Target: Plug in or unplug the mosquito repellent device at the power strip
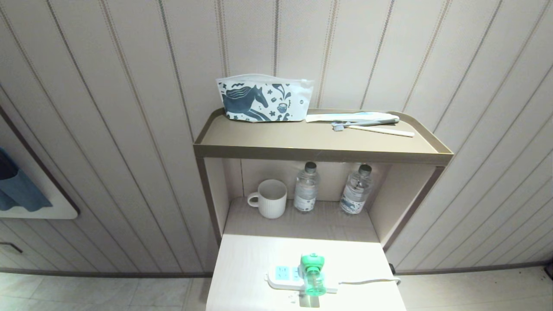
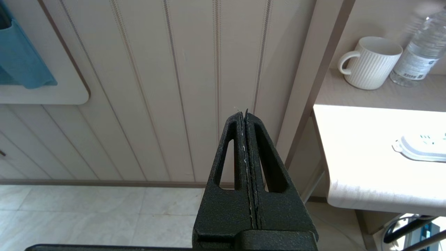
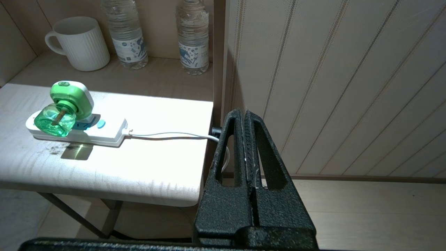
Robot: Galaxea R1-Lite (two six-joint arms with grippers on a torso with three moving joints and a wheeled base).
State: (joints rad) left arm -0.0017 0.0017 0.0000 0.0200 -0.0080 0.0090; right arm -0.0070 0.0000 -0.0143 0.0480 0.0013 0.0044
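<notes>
Right wrist view, mosquito repellent device point(image 3: 66, 109) well apart from right gripper point(image 3: 244, 115)

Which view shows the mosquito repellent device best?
The right wrist view: the mosquito repellent device shows whole, seated on the power strip. The head view shows it small near the bottom edge; the left wrist view misses it.

A pale table point(image 1: 242, 268) is carrying the power strip point(image 1: 283, 276), its cord point(image 1: 367, 282) trailing off the right edge. Behind it, a recessed shelf point(image 1: 302, 224) is holding a mug point(image 1: 268, 198) and two bottles point(image 1: 306, 186). The top shelf point(image 1: 311, 140) is bearing a pouch point(image 1: 263, 99) and toothbrushes point(image 1: 371, 127).
</notes>
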